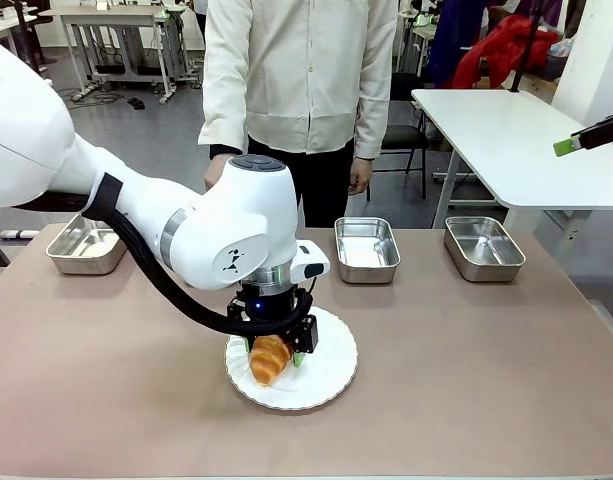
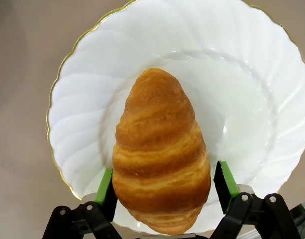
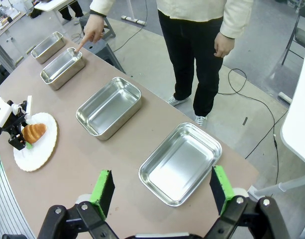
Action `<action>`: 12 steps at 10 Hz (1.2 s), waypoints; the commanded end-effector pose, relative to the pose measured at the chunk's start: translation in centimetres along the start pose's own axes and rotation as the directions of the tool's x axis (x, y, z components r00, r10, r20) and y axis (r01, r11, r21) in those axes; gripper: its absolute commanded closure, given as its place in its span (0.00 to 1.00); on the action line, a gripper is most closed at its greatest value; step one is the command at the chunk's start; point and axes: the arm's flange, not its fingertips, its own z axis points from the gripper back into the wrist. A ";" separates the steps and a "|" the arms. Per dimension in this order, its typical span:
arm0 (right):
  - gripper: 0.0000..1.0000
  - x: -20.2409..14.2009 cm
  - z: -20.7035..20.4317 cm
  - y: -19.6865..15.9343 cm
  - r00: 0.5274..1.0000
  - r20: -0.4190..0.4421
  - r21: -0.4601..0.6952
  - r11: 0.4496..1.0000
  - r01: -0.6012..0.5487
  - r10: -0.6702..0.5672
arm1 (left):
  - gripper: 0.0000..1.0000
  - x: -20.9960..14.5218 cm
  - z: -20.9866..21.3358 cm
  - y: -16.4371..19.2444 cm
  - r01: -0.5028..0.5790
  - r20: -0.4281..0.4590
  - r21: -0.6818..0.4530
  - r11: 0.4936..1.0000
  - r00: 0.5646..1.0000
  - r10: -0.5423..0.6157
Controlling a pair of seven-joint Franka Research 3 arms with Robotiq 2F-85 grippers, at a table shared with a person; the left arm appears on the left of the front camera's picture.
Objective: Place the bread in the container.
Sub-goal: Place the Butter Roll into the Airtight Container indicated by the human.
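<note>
The bread (image 1: 269, 358), a golden-brown croissant, lies on a round white plate (image 1: 326, 375) at the table's middle front. My left gripper (image 1: 276, 352) stands down over it, open, with a jaw on each side of the bread (image 2: 159, 159). The left pad touches its side and a thin gap remains at the right pad. In the right wrist view a person's hand (image 3: 90, 31) points a finger at the rim of the container (image 3: 62, 67), the second steel pan from the far end. My right gripper (image 3: 162, 191) hangs open and empty, high above the nearest pan (image 3: 180, 163).
Three more steel pans stand in a row along the far edge: (image 1: 86, 245), (image 1: 366, 250), (image 1: 483, 248). My left arm hides the pointed-at pan in the front view. The person (image 1: 301, 80) stands behind the far edge. A white table (image 1: 506, 140) lies far right.
</note>
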 end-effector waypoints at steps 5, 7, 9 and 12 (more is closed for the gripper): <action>0.00 0.1 0.1 0.0 1.000 0.006 0.003 1.000 -0.001 0.001 | 0.46 0.3 0.1 0.1 0.011 0.007 0.020 1.000 1.000 -0.012; 0.00 0.1 0.1 0.0 1.000 0.006 0.003 1.000 -0.001 0.001 | 0.46 0.3 0.1 0.1 0.011 0.007 0.020 1.000 1.000 -0.012; 0.00 0.1 0.1 0.0 1.000 0.006 0.003 1.000 -0.001 0.001 | 0.46 0.3 0.3 0.1 0.011 0.009 0.022 1.000 1.000 -0.011; 0.00 0.1 0.1 0.0 1.000 0.006 0.003 1.000 -0.001 0.001 | 0.45 0.7 8.9 2.2 -0.013 0.193 0.068 0.998 0.981 0.000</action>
